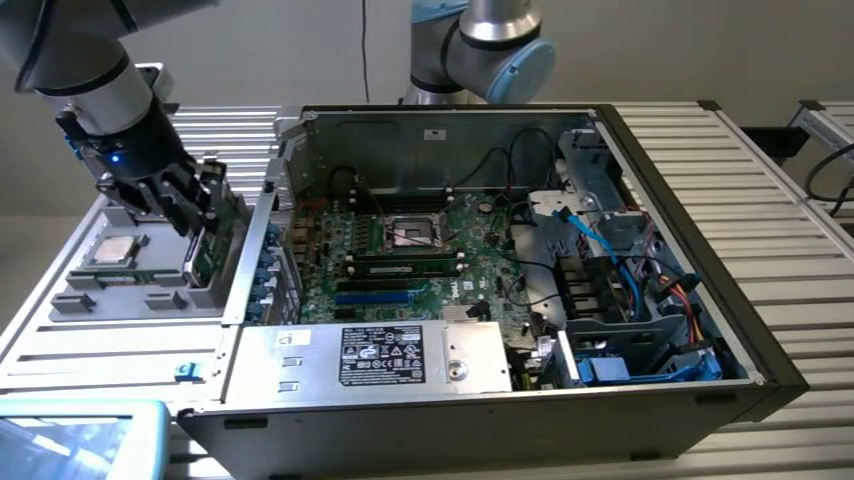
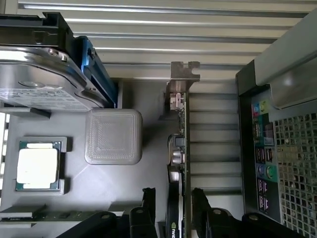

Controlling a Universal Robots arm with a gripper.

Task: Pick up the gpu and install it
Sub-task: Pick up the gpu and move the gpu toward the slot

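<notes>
The gpu (image 1: 218, 240) is a green card standing on its edge in the grey parts tray (image 1: 120, 300) at the exterior view's left, beside the open computer case (image 1: 507, 260). My gripper (image 1: 191, 213) hangs right over it. In the wrist view the gpu (image 2: 181, 144) shows edge-on, with its silver bracket (image 2: 184, 75) at the far end and the black cooler on one face. My gripper (image 2: 172, 199) is open, and one black finger (image 2: 147, 198) stands on each side of the card with a gap to it.
The tray also holds a silver hard drive (image 2: 39, 74), a processor (image 2: 37, 166), a square grey block (image 2: 113, 136) and a memory stick (image 2: 49, 216). The case's rear port panel (image 2: 267, 148) is close by. Blue card slots (image 1: 380, 297) lie on the motherboard. A second arm (image 1: 481, 45) stands behind the case.
</notes>
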